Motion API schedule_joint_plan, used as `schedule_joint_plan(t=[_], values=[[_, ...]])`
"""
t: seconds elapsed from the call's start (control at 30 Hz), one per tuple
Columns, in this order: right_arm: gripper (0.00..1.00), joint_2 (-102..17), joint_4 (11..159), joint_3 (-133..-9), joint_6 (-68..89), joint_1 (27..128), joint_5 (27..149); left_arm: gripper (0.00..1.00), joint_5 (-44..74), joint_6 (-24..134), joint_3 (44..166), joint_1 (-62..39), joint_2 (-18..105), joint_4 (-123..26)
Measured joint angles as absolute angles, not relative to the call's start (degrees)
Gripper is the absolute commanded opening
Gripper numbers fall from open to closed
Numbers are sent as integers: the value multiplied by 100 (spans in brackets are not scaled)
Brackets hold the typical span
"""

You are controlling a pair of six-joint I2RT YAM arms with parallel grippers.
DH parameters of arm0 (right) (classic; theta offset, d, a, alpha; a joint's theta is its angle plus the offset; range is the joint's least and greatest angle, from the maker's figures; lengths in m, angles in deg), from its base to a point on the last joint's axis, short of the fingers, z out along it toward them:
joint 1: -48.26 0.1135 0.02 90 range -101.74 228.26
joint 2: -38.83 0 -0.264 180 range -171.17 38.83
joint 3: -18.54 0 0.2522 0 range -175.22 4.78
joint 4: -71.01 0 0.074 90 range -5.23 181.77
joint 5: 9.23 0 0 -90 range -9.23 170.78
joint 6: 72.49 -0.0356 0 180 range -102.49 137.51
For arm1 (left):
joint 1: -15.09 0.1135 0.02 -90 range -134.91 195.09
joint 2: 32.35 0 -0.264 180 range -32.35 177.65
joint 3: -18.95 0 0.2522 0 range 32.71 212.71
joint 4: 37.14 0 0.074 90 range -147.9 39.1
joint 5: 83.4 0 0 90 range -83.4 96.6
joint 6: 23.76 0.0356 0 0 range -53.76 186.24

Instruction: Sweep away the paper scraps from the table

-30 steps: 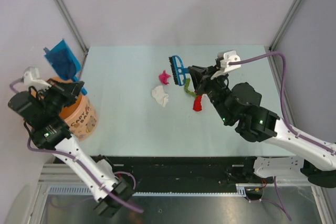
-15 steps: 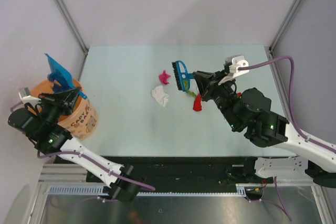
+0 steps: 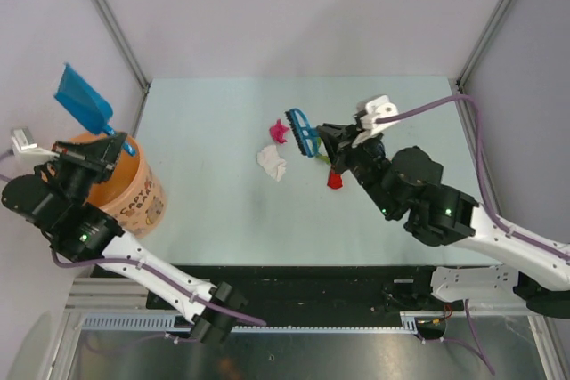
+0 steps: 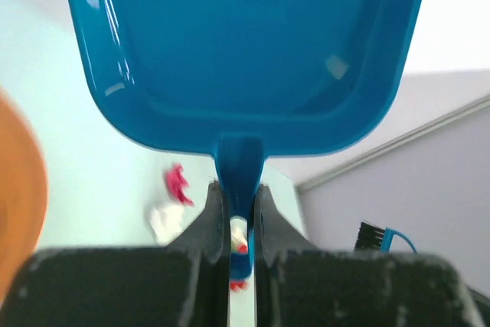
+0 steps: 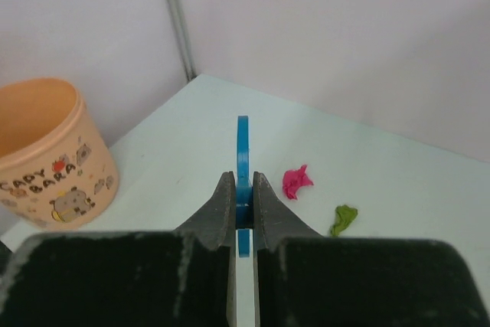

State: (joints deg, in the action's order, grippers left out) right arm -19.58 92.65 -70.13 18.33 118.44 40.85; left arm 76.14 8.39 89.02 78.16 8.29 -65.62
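Observation:
On the pale green table (image 3: pixel 205 122), a pink scrap (image 3: pixel 280 132), a white scrap (image 3: pixel 272 163), an olive green scrap (image 3: pixel 319 150) and a red scrap (image 3: pixel 335 180) lie near the middle. My right gripper (image 3: pixel 328 138) is shut on the blue hand brush (image 3: pixel 301 133), held edge-on high above the table. In the right wrist view the brush (image 5: pixel 243 151) sits between the fingers, with the pink scrap (image 5: pixel 296 181) and green scrap (image 5: pixel 344 218) to its right. My left gripper (image 3: pixel 109 144) is shut on the handle of the blue dustpan (image 3: pixel 83 100), raised above the orange cup.
An orange printed cup (image 3: pixel 125 189) stands at the table's left edge, under the left gripper; it also shows in the right wrist view (image 5: pixel 46 155). Grey walls and metal posts frame the table. A black rail strip runs along the near edge.
My left arm has swung the dustpan up and further left, above the orange cup. My right gripper has barely moved the brush.

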Motion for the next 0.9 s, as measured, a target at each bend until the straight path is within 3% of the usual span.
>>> schedule_joint_plan(t=[0.3, 0.47, 0.53, 0.63, 0.77, 0.9], values=[[0, -3125, 9248, -7007, 2589, 10215, 6503, 0, 7949, 2634, 10651, 7034, 879, -6289], [0, -3847, 8935, -6996, 3186, 9938, 7370, 0, 7804, 3801, 11319, 6830, 1098, -7157], [0, -4078, 8706, -6991, 3262, 9870, 7635, 0, 7389, 4373, 11634, 6446, 1299, -7661], [0, -4323, 8478, -6991, 3267, 9745, 7864, 0, 6196, 5272, 11947, 4955, 1747, -8411], [0, -4533, 8264, -6991, 3354, 9640, 8013, 0, 4609, 6105, 11890, 3089, 2339, -8964], [0, -4883, 7906, -6991, 3758, 9529, 8280, 0, 3319, 6948, 11536, 2068, 2877, -9235]])
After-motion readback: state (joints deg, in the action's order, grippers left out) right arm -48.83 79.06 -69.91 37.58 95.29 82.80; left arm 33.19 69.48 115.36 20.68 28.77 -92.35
